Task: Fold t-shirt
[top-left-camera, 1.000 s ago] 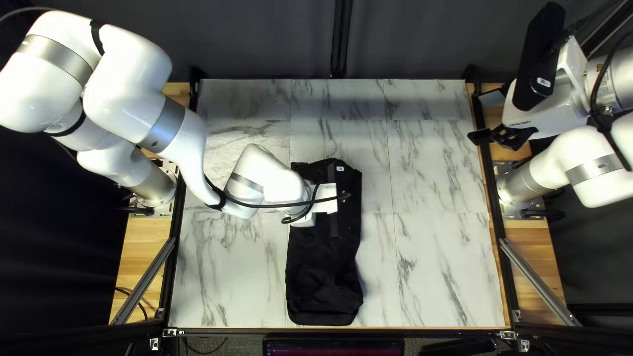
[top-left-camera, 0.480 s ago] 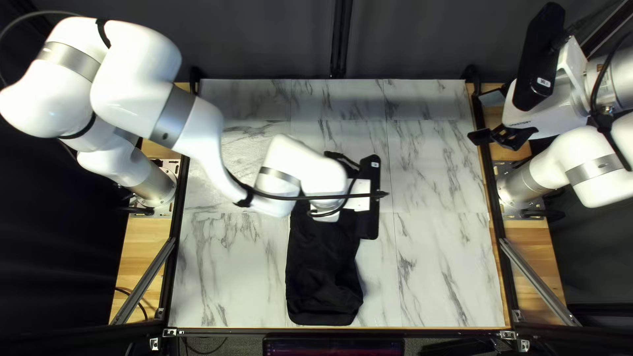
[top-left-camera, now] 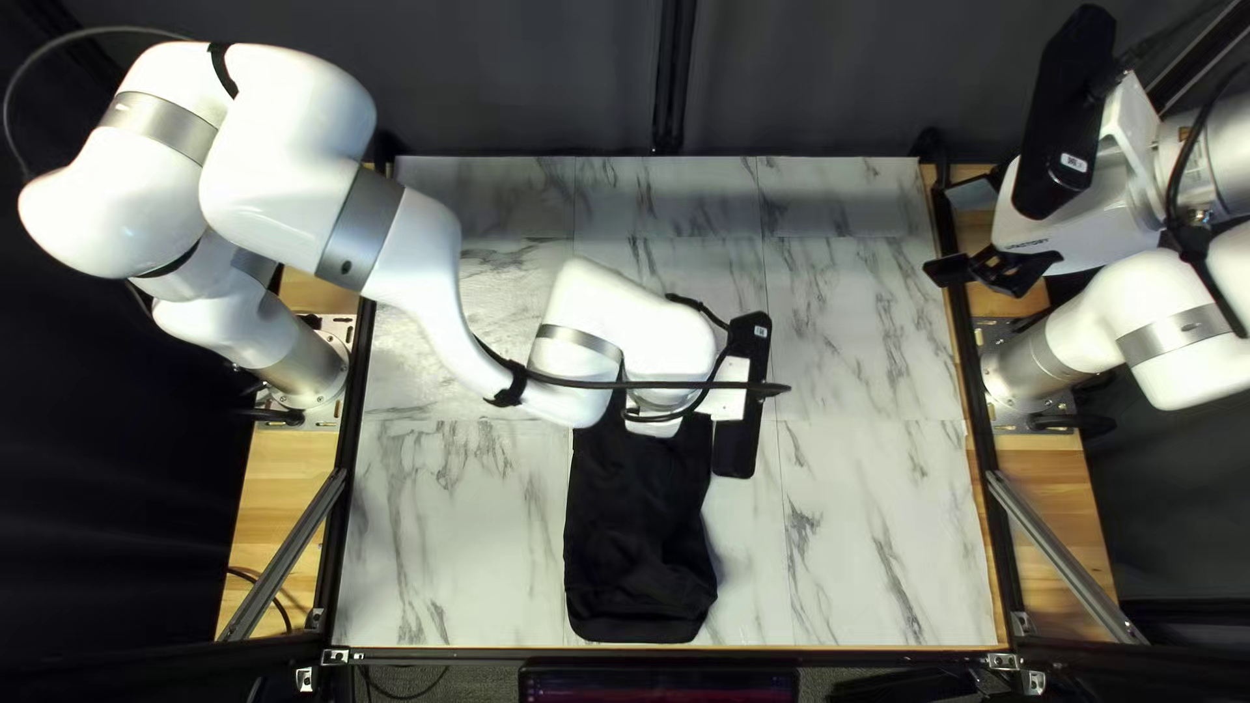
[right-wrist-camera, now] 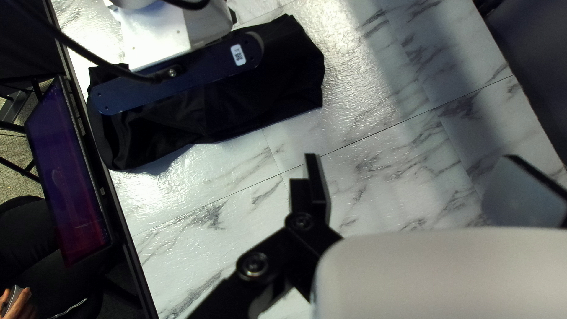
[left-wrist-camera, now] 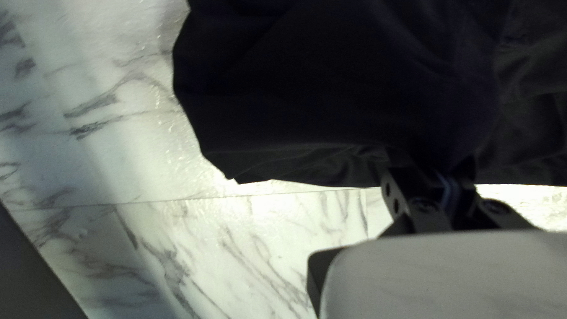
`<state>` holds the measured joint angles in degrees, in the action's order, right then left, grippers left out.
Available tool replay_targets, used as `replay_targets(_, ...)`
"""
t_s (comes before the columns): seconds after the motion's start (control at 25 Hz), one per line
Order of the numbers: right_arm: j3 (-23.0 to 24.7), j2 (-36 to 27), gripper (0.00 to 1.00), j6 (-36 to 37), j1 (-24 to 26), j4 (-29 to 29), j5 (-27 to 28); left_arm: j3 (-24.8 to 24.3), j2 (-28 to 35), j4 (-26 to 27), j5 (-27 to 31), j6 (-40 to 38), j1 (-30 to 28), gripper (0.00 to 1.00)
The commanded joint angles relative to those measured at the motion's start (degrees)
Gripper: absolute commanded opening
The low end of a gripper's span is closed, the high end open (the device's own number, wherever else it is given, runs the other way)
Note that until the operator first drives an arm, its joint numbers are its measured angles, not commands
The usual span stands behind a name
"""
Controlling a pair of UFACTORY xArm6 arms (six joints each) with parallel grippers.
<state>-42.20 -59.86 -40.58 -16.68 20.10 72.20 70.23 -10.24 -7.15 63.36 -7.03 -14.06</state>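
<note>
Right, one t-shirt (top-left-camera: 638,547) lies on the one table (top-left-camera: 860,521), a single long black strip running from close to the near edge up toward the middle, where the left arm (top-left-camera: 417,261) hides part of it. Both arms are in sight, each with one dark camera bar. The left arm's bar (top-left-camera: 742,443) is over the right-hand side of the t-shirt in the top left view, and the right arm's bar (top-left-camera: 1061,117) is well apart, by the table's right edge.

There are two claws. The left gripper (top-left-camera: 658,425) is at the t-shirt; in its own wrist view its two fingers (left-wrist-camera: 407,189) stand close together, clenched on the black cloth, with small wrinkles beside them. Their very tips blend into the dark fabric.

The right gripper (top-left-camera: 961,232) is released and holds nothing: in its own wrist view, its two fingers (right-wrist-camera: 316,183) stand wide apart. It is at the table's right edge, well apart from the t-shirt.

The right wrist view also shows one screen (right-wrist-camera: 68,171) just beside the table's near edge, and one hand (right-wrist-camera: 20,306) of a person, holding one small grey thing (right-wrist-camera: 10,298) too cut off to make out.
</note>
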Motion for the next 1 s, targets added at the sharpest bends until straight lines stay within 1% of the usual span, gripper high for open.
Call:
replay_targets(0.04, 0.0, 0.0, 1.00, 0.0, 0.0, 0.0, 0.0, -0.1, 3.4, -1.7, 6.5, 0.7, 0.2, 0.05)
replay_targets(0.16, 0.0, 0.0, 1.00, 0.0, 0.0, 0.0, 0.0, 2.6, 3.1, -3.3, 11.1, 1.5, 0.3, 0.06)
replay_targets(0.32, 0.0, 0.0, 1.00, 0.0, 0.0, 0.0, 0.0, 4.5, 2.7, -4.4, 14.2, 2.1, 0.2, 0.07)
replay_targets(0.56, 0.0, 0.0, 1.00, 0.0, 0.0, 0.0, 0.0, 6.0, 0.7, -4.5, 15.7, 0.3, -2.4, 0.06)
replay_targets(0.64, 0.0, 0.0, 1.00, 0.0, 0.0, 0.0, 0.0, 7.4, -0.6, -4.2, 16.3, -0.6, -3.8, 0.06)
replay_targets(0.72, 0.0, 0.0, 1.00, 0.0, 0.0, 0.0, 0.0, 8.4, -2.0, -3.9, 15.9, -0.9, -4.6, 0.06)
replay_targets(0.8, 0.0, 0.0, 1.00, 0.0, 0.0, 0.0, 0.0, 8.3, -2.9, -3.4, 14.8, -0.7, -4.8, 0.06)
replay_targets(0.84, 0.0, 0.0, 1.00, 0.0, 0.0, 0.0, 0.0, 7.7, -3.9, -3.0, 13.1, -0.5, -4.7, 0.06)
replay_targets(0.96, 0.0, 0.0, 1.00, 0.0, 0.0, 0.0, 0.0, 6.5, -5.1, -2.3, 11.1, -0.1, -4.4, 0.08)
replay_targets(1.0, 0.0, 0.0, 1.00, 0.0, 0.0, 0.0, 0.0, 6.0, -5.2, -2.1, 10.7, -0.2, -4.4, 0.10)
